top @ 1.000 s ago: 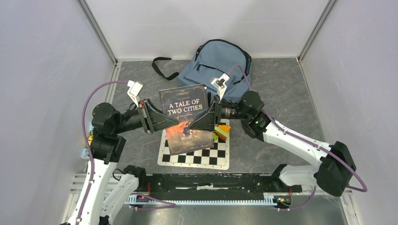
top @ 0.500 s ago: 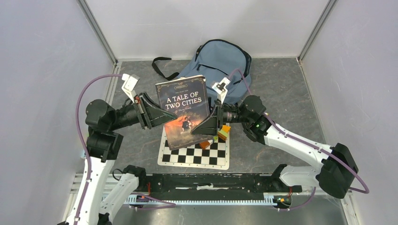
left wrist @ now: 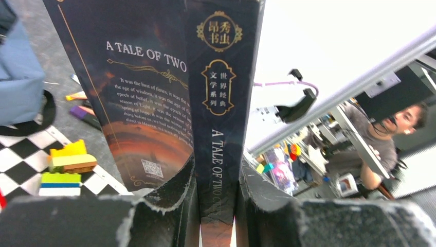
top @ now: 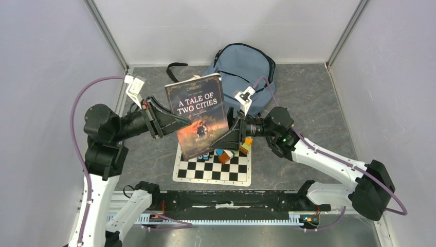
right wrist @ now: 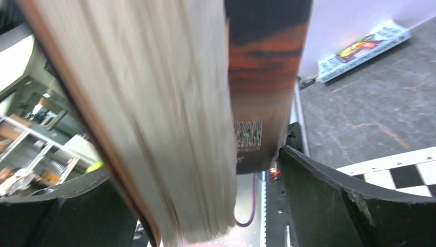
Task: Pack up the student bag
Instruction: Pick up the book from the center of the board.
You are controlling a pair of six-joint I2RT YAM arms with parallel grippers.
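While your left gripper (top: pixel 177 123) pinches the book (top: pixel 198 116) by its spine, raised above the chessboard (top: pixel 216 172), your right gripper (top: pixel 226 138) gapes wide around the page edge, clamping nothing. The bag (top: pixel 247 62) lies far, just beyond the book. By the look of it packing has barely begun: book and blocks (top: pixel 224 154) are not yet inside.
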